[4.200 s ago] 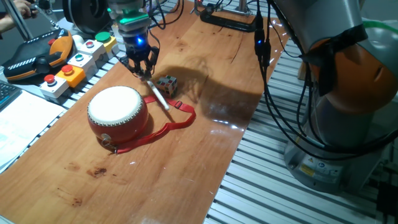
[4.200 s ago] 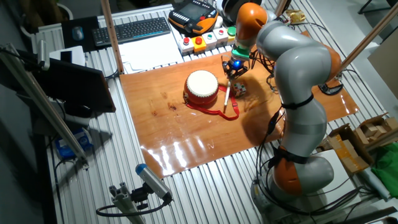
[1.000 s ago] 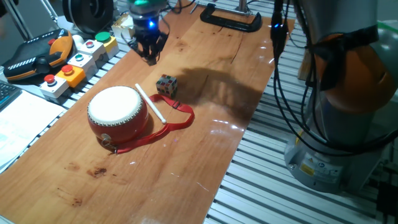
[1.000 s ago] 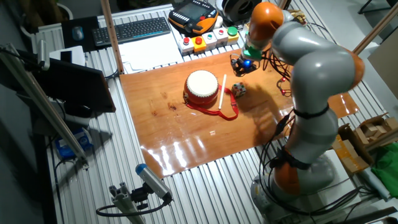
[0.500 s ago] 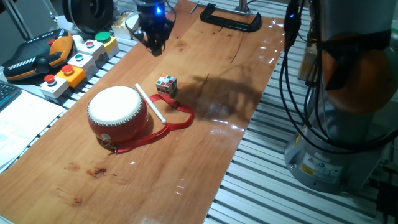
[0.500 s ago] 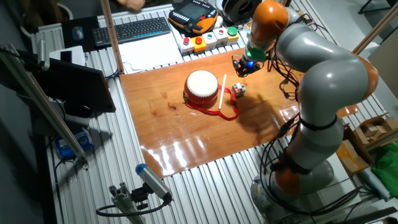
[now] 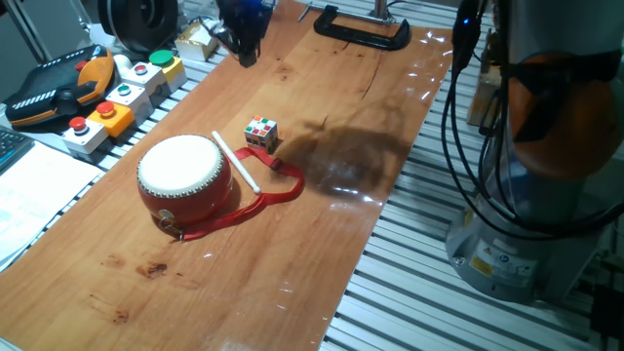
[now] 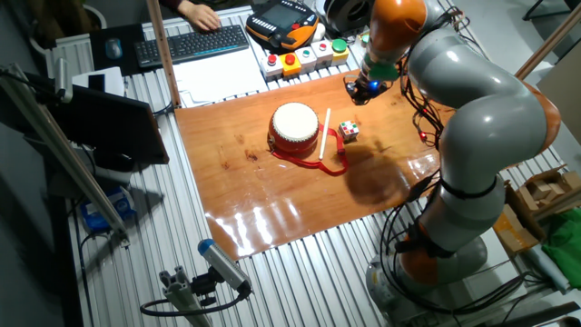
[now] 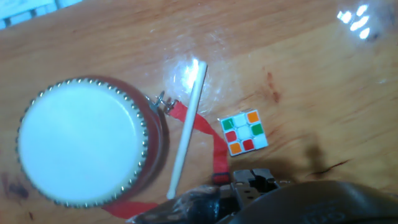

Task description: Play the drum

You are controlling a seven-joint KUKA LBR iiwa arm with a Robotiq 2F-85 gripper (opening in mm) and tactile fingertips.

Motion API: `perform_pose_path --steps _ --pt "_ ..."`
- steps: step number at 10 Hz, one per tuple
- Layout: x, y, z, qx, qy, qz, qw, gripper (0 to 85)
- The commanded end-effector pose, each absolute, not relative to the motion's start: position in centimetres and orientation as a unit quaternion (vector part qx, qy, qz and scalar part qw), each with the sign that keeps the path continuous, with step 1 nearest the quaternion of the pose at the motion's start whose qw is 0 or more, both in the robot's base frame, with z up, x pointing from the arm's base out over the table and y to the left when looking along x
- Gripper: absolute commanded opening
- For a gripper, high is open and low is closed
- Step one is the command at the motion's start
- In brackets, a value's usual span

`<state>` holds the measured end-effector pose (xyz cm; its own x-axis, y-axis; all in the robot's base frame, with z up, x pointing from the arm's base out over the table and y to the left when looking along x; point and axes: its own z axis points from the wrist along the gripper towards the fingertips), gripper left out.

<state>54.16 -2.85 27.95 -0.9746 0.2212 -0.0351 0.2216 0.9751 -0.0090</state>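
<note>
1. Gripper [image 7: 244,44]: raised above the desk's [image 7: 331,244] far edge; nothing seen held; fingers fully shut
2. Drum [image 7: 183,175]: set on the desk, a white stick [image 7: 236,162] lying beside it

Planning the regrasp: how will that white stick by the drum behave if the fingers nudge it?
The white stick looks thin, straight and round, so it will probably roll sideways on the glossy table. It lies over the red strap beside the drum, so one end may pivot or lift. It seems rigid and light.
</note>
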Motion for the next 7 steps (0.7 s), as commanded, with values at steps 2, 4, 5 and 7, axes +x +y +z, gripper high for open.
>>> perform_pose_path --steps 2,4,5,7 --pt "54.05 -2.96 28.17 0.096 0.995 -0.016 0.018 0.7" --pt "53.98 -3.01 28.22 0.11 0.994 0.006 0.012 0.7" --pt "53.92 -3.03 28.26 0.112 0.994 0.012 0.007 0.7" --pt "53.88 -3.05 28.29 0.116 0.993 0.018 0.006 0.7"
